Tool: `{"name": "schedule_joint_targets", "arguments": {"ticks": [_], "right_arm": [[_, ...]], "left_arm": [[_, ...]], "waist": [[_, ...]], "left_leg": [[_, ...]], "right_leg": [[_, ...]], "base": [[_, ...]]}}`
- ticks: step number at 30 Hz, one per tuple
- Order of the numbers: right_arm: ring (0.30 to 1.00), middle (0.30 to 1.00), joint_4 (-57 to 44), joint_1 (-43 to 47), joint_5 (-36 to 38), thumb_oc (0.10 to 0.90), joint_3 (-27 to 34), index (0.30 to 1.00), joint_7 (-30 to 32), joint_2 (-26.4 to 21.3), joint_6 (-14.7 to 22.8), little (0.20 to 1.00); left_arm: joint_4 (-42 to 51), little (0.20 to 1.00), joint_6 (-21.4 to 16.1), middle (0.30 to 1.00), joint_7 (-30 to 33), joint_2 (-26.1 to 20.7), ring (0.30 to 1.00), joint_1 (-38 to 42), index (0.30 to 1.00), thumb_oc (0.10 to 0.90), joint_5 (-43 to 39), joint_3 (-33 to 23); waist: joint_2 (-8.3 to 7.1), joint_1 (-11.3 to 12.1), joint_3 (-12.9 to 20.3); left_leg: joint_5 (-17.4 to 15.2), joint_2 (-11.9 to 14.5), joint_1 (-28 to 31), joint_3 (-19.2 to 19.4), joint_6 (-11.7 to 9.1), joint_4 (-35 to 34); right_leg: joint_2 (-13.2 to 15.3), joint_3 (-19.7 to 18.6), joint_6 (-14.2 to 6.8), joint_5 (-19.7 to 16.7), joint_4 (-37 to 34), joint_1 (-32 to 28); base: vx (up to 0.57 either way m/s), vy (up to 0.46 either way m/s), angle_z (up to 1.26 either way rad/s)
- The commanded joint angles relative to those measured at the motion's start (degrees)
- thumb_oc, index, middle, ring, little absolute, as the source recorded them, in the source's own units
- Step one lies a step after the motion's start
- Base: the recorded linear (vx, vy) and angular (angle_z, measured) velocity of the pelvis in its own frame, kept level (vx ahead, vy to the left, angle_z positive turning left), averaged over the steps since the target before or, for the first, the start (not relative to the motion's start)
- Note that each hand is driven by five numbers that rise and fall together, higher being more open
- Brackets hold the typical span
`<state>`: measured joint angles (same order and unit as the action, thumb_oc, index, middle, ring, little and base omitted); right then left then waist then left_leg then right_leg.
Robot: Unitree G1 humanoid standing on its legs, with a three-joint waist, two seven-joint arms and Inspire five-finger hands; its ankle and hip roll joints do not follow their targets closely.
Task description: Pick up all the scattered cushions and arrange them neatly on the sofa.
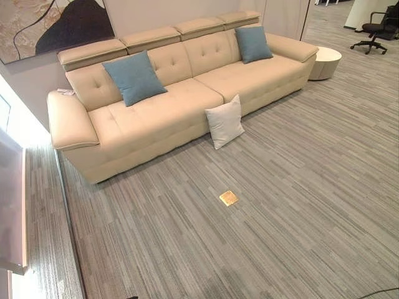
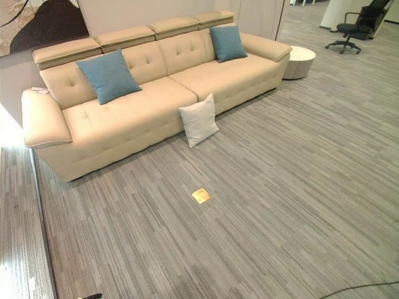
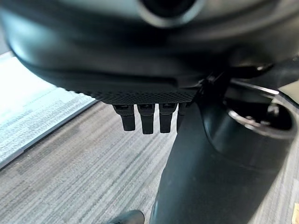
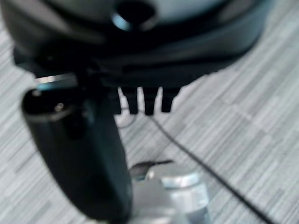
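We see a white cushion mid-frame, on the floor, leaning against the sofa front edge; two blue cushions on the seat. Our left hand and right hand hang with relaxed fingers, holding nothing.

The office chair is cut off by the upper edge; the wall painting runs off the top left corner; a small object on the sofa's armrest is too small to tell.
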<state>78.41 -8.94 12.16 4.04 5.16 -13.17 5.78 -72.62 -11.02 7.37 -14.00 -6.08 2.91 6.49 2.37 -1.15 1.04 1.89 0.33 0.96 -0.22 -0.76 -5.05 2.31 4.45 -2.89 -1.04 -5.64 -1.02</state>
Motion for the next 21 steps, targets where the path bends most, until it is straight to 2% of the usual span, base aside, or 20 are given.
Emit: {"name": "schedule_joint_targets", "arguments": {"ticks": [1, 4, 10, 15, 21], "right_arm": [[0.900, 0.900, 1.3, 0.8, 1.7, 0.800, -1.8, 0.900, -0.1, -1.3, 1.2, 0.900], [0.900, 0.900, 1.5, 0.6, 1.9, 0.800, -2.8, 0.900, -1.3, -0.2, 0.4, 0.900], [0.900, 0.900, 0.6, 1.5, -1.0, 0.800, -6.3, 0.900, -3.3, 0.2, -0.8, 0.900], [0.900, 0.900, -1.0, 2.6, -3.1, 0.800, -8.8, 0.900, -3.7, 0.7, -1.0, 0.900], [0.900, 0.900, -3.1, 3.8, -3.5, 0.800, -10.8, 0.900, -4.0, 1.3, -0.6, 0.900]], "left_arm": [[0.1, 0.900, -1.4, 0.900, 4.6, -2.5, 0.900, 3.3, 0.900, 0.800, 3.6, -0.4], [-1.1, 0.900, -1.0, 0.900, 1.3, -0.6, 0.900, 3.3, 0.900, 0.800, -1.0, -1.0], [-1.5, 0.900, 0.2, 0.900, -2.8, 1.0, 0.900, 3.9, 0.900, 0.800, -3.4, 0.8], [-0.2, 0.900, -0.4, 0.900, -0.4, 1.1, 0.900, 4.4, 0.900, 0.800, -1.5, 2.3], [0.4, 0.900, -0.5, 0.900, -0.7, 1.5, 0.900, 5.0, 0.900, 0.800, -2.0, 3.1]], "waist": [[-2.57, 0.2, 1.4], [-2.69, 0.0, 1.5], [-2.74, 0.1, 1.5], [-3.14, 0.6, 1.3], [-3.39, 1.0, 1.0]], "left_leg": [[-1.1, -1.3, -2.5, -1.6, -2.2, 0.0], [-1.1, -1.3, -2.6, -1.6, -2.1, 0.0], [-1.1, -1.3, -2.7, -1.5, -2.0, 0.0], [-1.2, -1.2, -2.7, -1.5, -1.9, 0.0], [-1.1, -1.2, -2.7, -1.6, -2.0, 0.0]], "right_leg": [[2.7, 3.6, -5.3, -2.8, 0.6, 2.1], [2.7, 3.5, -5.3, -2.8, 0.6, 2.2], [2.7, 3.6, -5.2, -2.6, 0.6, 2.3], [2.8, 3.7, -5.2, -2.6, 0.6, 2.1], [2.9, 4.0, -5.2, -2.5, 0.6, 2.0]], "base": [[0.00, 0.000, 0.00], [0.00, 0.000, 0.00], [0.00, 0.000, 0.00], [0.00, 0.000, 0.00], [0.00, 0.000, 0.00]]}}
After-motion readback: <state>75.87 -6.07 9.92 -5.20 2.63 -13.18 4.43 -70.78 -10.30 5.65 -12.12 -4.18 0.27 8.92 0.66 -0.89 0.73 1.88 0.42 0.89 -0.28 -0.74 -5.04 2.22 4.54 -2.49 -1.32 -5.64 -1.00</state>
